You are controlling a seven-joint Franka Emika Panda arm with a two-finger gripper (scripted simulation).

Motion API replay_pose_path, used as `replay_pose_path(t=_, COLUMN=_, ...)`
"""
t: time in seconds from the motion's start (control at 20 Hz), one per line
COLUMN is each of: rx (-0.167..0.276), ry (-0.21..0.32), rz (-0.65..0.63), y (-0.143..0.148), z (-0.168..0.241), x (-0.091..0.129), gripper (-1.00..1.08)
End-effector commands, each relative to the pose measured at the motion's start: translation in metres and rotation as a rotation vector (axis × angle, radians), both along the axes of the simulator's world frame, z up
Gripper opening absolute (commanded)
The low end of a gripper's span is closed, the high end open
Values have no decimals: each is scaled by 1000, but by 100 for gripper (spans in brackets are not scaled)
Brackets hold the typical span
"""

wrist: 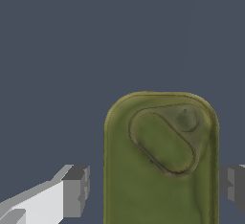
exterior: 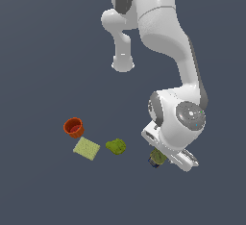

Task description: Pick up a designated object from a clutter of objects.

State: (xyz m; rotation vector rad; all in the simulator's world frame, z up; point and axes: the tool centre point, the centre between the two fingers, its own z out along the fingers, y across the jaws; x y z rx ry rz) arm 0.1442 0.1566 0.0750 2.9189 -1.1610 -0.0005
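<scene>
The designated object is an olive-green oblong can [wrist: 160, 170] with an oval pull-tab lid. It stands between my two fingers in the wrist view. In the exterior view it [exterior: 157, 158] lies under my hand [exterior: 170, 147], with its dark blue end showing. My gripper [wrist: 155, 189] is open around the can. One fingertip [wrist: 76, 189] stands a small gap off the can, and the other [wrist: 234, 187] sits right beside it. The rest of the clutter lies toward the exterior view's left. The yellow cup is not in view.
A lumpy green blob [exterior: 116, 146] lies nearest the can. A pale yellow-green flat square [exterior: 86, 148] and a red-orange cup [exterior: 73, 127] lie further to the exterior view's left. The arm's white links [exterior: 163, 31] rise above the hand.
</scene>
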Motion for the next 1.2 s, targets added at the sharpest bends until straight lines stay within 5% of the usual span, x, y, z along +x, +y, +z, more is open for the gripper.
replay_pose_path(t=0.0, rx=0, ry=0, rz=-1, y=0, z=-11, x=0, gripper=100)
replay_pose_path(t=0.35, rx=0, ry=0, rz=-2, y=0, z=-16, x=1, gripper=100)
replay_pose_path(t=0.4, rx=0, ry=0, rz=-2, y=0, z=-16, x=1, gripper=-100)
replay_pose_path(t=1.15, rx=0, ry=0, rz=-1, y=0, z=-13, x=-2, gripper=-100)
